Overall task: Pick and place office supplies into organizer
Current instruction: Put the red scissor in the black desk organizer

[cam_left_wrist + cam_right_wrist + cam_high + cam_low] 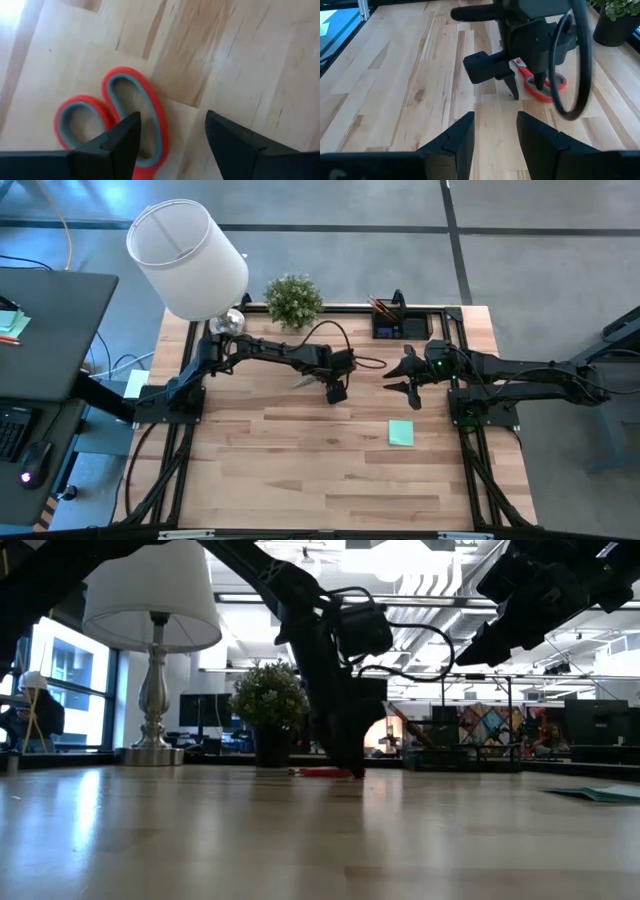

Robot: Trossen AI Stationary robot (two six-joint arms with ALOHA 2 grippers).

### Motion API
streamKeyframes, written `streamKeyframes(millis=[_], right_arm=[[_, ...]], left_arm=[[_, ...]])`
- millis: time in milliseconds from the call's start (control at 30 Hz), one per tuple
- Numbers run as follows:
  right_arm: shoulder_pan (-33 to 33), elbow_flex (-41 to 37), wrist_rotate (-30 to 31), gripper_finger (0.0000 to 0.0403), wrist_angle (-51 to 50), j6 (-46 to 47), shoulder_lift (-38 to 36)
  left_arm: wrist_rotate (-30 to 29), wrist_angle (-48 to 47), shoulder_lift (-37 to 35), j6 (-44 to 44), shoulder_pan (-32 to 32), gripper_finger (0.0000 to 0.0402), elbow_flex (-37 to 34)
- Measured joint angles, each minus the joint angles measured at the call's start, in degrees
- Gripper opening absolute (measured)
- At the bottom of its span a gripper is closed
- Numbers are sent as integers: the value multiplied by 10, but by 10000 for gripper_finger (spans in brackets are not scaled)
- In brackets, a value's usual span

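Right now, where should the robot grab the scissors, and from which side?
Probably at the red handles, from straight above. The scissors lie flat on the table, so only the top is free. The left end effector hangs open over the handle loops, one finger above a loop. The right end effector waits, open, apart.

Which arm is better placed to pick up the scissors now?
Left. Its claw is open right over the scissors, one finger above a handle loop. The right claw is open too, but farther away, with the left arm between.
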Motion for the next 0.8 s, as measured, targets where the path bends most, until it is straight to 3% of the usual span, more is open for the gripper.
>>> streamKeyframes(millis=[133, 367, 533, 667, 800], right_arm=[[0, 0, 0, 139, 0, 0, 0], [0, 0, 0, 139, 0, -3, 0], [0, 0, 0, 139, -1, -6, 0], [0, 0, 0, 139, -1, -6, 0], [0, 0, 0, 139, -1, -6, 0]], left_arm=[[-28, -3, 1, -9, -4, 209, 0], [50, 2, 2, 21, -23, 209, 0], [33, 2, 2, 40, -53, 202, 0], [24, 2, 0, 55, -61, 155, -1], [23, 2, 0, 67, -64, 70, -1]])
